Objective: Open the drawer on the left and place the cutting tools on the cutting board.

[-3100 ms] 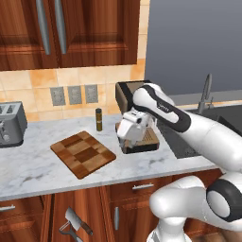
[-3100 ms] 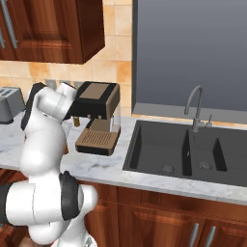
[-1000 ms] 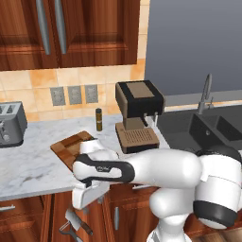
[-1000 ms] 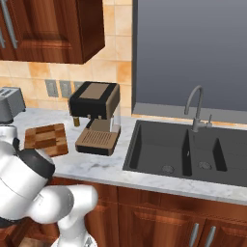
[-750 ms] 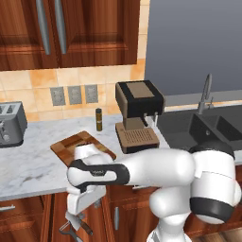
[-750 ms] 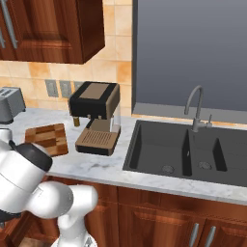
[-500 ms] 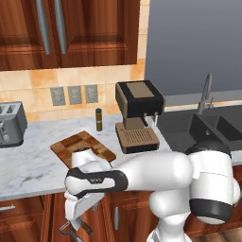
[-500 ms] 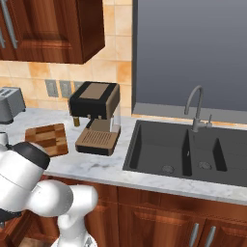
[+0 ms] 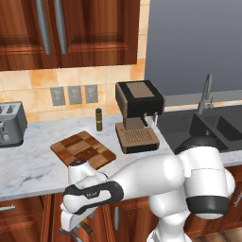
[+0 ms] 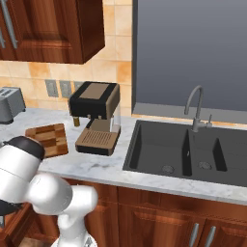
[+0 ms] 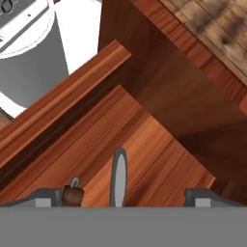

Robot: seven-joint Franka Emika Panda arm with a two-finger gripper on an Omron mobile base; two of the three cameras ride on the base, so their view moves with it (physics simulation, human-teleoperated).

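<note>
The drawer (image 11: 144, 144) is already pulled out, low in the hand view, and the hand (image 11: 123, 195) hangs over it with fingers spread wide, holding nothing. This looks like the reach for the first tool. A slim grey tool (image 11: 118, 177) lies between the fingertips, its long axis running bottom to top. Next: lower and close across it. The cutting board (image 9: 83, 150) waits on the table, left of centre.

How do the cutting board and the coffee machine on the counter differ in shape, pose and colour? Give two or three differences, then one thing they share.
The cutting board lies flat and thin; the coffee machine stands tall and boxy. The board is a patchwork of light and dark brown blocks; the machine is mostly black with tan panels. Both rest on the marble counter.
</note>
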